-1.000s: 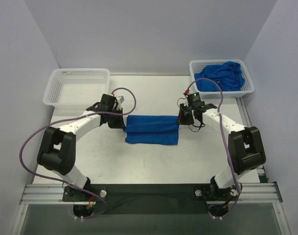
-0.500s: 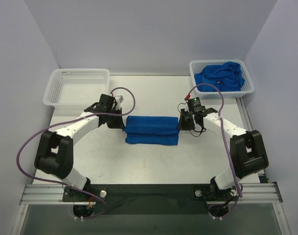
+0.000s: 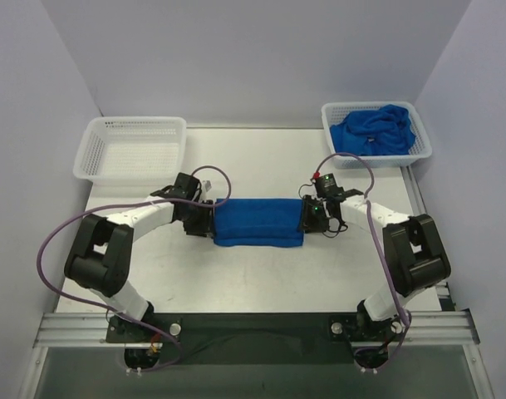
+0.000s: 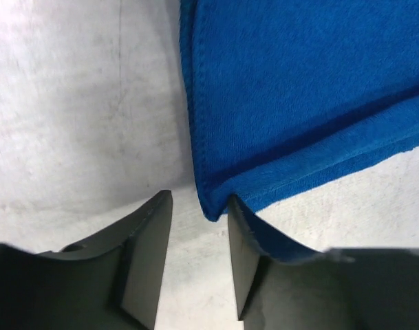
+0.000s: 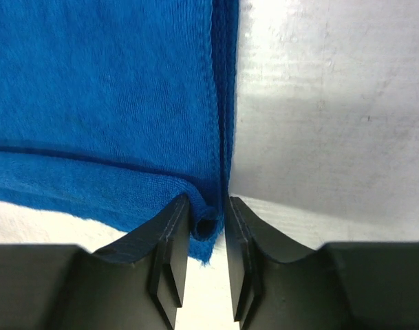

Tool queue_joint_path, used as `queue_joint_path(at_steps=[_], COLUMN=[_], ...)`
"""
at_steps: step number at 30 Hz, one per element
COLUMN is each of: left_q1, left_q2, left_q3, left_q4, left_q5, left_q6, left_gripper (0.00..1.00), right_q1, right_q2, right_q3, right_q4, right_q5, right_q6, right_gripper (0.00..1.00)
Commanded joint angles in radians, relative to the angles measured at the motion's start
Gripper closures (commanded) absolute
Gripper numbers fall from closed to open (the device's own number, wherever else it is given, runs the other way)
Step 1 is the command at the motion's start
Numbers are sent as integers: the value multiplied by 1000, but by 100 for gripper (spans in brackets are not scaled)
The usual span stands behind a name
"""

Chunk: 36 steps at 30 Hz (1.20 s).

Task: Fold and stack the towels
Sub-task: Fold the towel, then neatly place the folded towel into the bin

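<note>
Royal-blue terry towel [image 3: 258,221]: folded into a long band, flat on the pale table [image 3: 261,274].
At the towel's left end, the left claw [image 3: 204,221] sits low to the table. Its fingers [image 4: 240,275] stand apart and hold nothing, with the towel's corner just beside one of them.
At the towel's right end, the right claw [image 3: 307,218] is parted narrowly. The folded edge lies between the fingers [image 5: 173,254], not visibly pinched.
Behind the towel, to the left: white plastic mesh basket [image 3: 128,172].
Behind the towel, to the right: second mesh basket [image 3: 377,160] holding crumpled blue towels [image 3: 373,129].

One camera looks down from behind; both wrist cameras sit close over the shared folded towel [image 3: 258,220].
</note>
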Motion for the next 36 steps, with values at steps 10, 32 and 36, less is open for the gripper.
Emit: queue_joint_path(at_steps=[10, 32, 36], left_q1=[-60, -136, -140], left_q2=[-338, -10, -32], left_q3=[-107, -72, -193], left_q4=[-36, 185, 228], left_q5=[50, 8, 10], left_q6=[-76, -142, -179], left_gripper=[17, 65, 67], right_q1=[32, 65, 40], right_q2=[-298, -39, -45], right_q3=[-102, -183, -272], right_q4=[-116, 251, 297], right_q5=[-3, -35, -25], right_q6=[-37, 185, 187], right_gripper=[58, 81, 82])
